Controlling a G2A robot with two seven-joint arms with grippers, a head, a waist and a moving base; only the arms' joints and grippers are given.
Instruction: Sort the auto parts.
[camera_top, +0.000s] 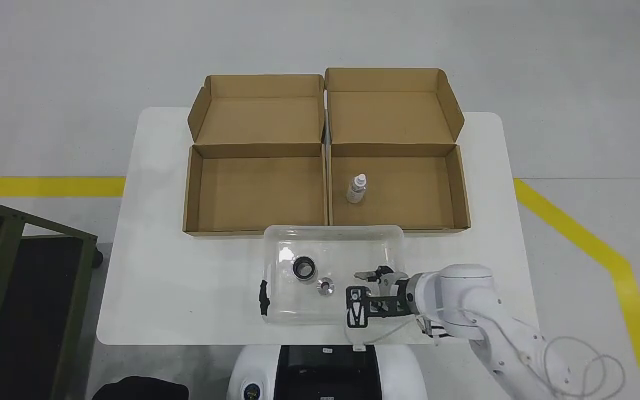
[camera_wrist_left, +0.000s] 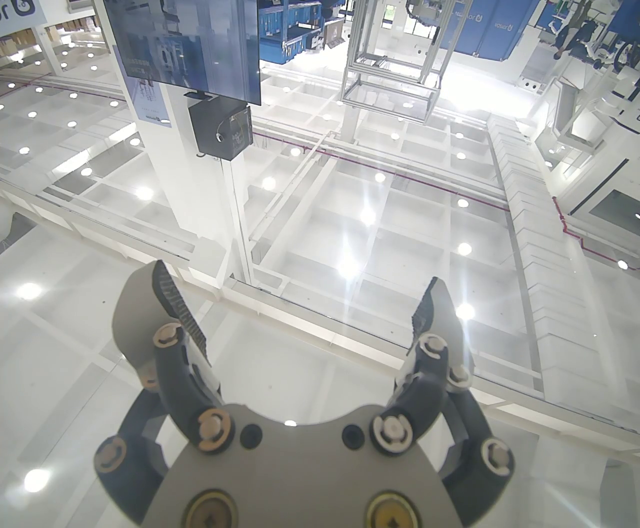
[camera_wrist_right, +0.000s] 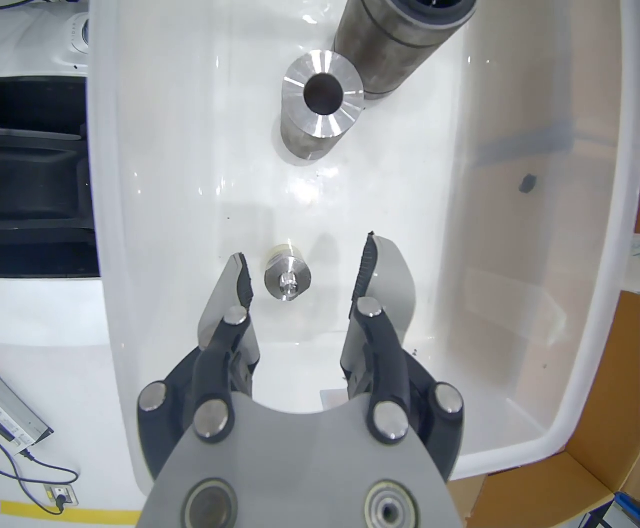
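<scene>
The white table (camera_top: 150, 260) carries two open cardboard boxes at its 12 o'clock side, the left box (camera_top: 188, 190) and the right box (camera_top: 462, 190). They probably serve as the two sorting places. A clear bin (camera_top: 333, 232) stands at the 6 o'clock edge, close to the robot, probably so that both arms can reach into it.

The right hand (camera_top: 358, 285) is inside the bin, at 3 o'clock from the parts. The left hand (camera_wrist_left: 296, 274) points up to the ceiling with its fingers wide apart and holds nothing; it seems to be parked out of the way.

In the bin a dark cylinder (camera_top: 304, 268) stands upright, and at its 4 o'clock there is a silver bushing (camera_top: 325, 286).

The right wrist view makes plain what the top view leaves unclear. The right hand (camera_wrist_right: 305, 250) is half open around a small silver stud (camera_wrist_right: 286, 280), and no finger touches it yet, so the grasp is prepared but not done.

A small white part (camera_top: 356, 188) already stands in the right box.
</scene>
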